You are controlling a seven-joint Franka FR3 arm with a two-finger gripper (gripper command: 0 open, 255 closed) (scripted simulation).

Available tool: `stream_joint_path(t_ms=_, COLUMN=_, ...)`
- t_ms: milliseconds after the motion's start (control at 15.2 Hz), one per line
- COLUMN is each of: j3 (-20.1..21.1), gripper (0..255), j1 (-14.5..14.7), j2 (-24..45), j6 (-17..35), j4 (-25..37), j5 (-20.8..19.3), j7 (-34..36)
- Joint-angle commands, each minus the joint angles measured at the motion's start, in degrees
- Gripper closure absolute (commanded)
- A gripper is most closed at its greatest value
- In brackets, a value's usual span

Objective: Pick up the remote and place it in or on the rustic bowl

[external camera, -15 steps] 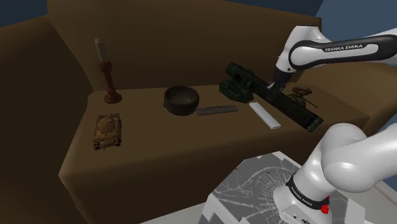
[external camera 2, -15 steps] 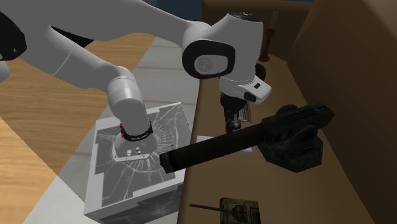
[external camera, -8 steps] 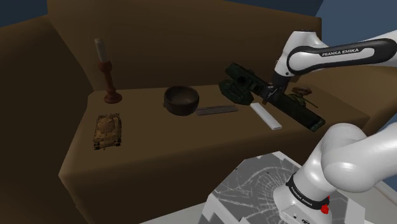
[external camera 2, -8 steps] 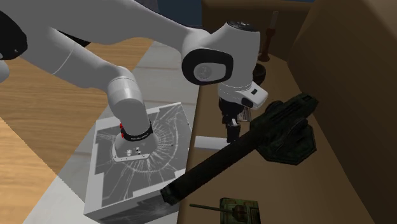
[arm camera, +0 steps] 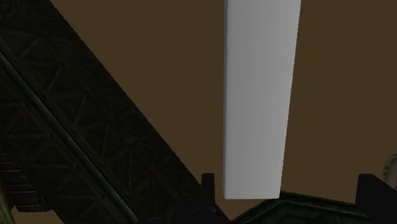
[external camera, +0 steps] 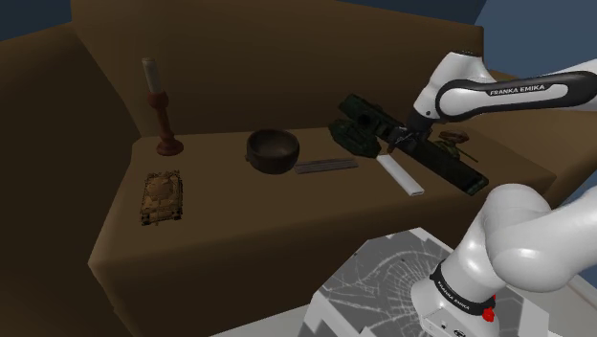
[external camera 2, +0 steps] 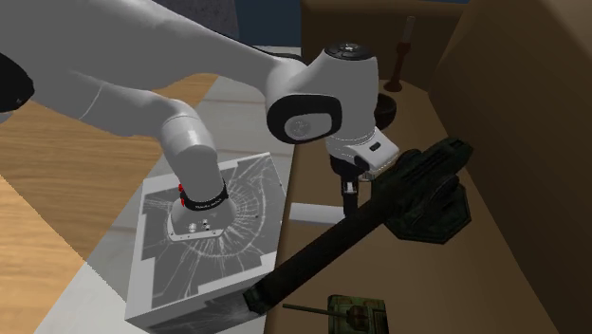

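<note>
The remote is a long plain white bar lying flat on the brown surface, to the right of the dark round bowl in the shoulder view. My gripper hovers just above the bar's far end, close beside the barrel of a dark cannon model. In the wrist view the remote stretches away from the gripper, whose fingers stand wide apart and touch nothing. The second exterior view has the gripper hanging beside the cannon.
A thin grey slab lies between bowl and remote. A candlestick and a toy tank sit at the shoulder view's left. A small green tank is near the cannon's muzzle. The brown backrest rises behind; the stand is in front.
The fingers went from shut to wide open. The cannon's barrel, level a second ago, dropped to slant down toward the surface. The hand shifted slightly beside it.
</note>
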Motion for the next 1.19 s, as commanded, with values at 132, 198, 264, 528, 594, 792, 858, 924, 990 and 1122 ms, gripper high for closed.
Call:
stream_joint_path(t_ms=132, j3=-10.95, gripper=0, j1=8.86, j2=3.88, j6=0.90, j4=-2.91, j5=-8.41, j7=-4.81)
stream_joint_path(t_ms=198, j3=-12.83, gripper=0, j1=10.88, j2=1.97, j6=-0.54, j4=-2.64, j5=-10.60, j7=-3.23)
stream_joint_path(t_ms=264, j3=-14.27, gripper=0, j1=12.47, j2=0.28, j6=-1.83, j4=-2.40, j5=-12.41, j7=-1.93)
stream_joint_path(t_ms=528, j3=-16.36, gripper=0, j1=14.87, j2=-2.62, j6=-4.09, j4=-2.02, j5=-15.28, j7=0.13)
stream_joint_path(t_ms=594, j3=-16.37, gripper=0, j1=14.88, j2=-2.63, j6=-4.09, j4=-2.02, j5=-15.29, j7=0.13)
stream_joint_path(t_ms=792, j3=-16.42, gripper=255, j1=15.05, j2=-2.51, j6=-4.00, j4=-1.98, j5=-15.24, j7=0.22)
stream_joint_path(t_ms=858, j3=-16.40, gripper=255, j1=15.05, j2=-2.51, j6=-4.00, j4=-1.99, j5=-15.23, j7=0.24)
stream_joint_path(t_ms=924, j3=-16.42, gripper=255, j1=15.06, j2=-2.50, j6=-3.99, j4=-1.98, j5=-15.24, j7=0.24)
stream_joint_path(t_ms=990, j3=-16.41, gripper=255, j1=15.05, j2=-2.51, j6=-3.98, j4=-2.01, j5=-15.25, j7=0.25)
stream_joint_path(t_ms=1122, j3=-16.44, gripper=255, j1=15.05, j2=-2.50, j6=-3.97, j4=-2.00, j5=-15.26, j7=0.23)
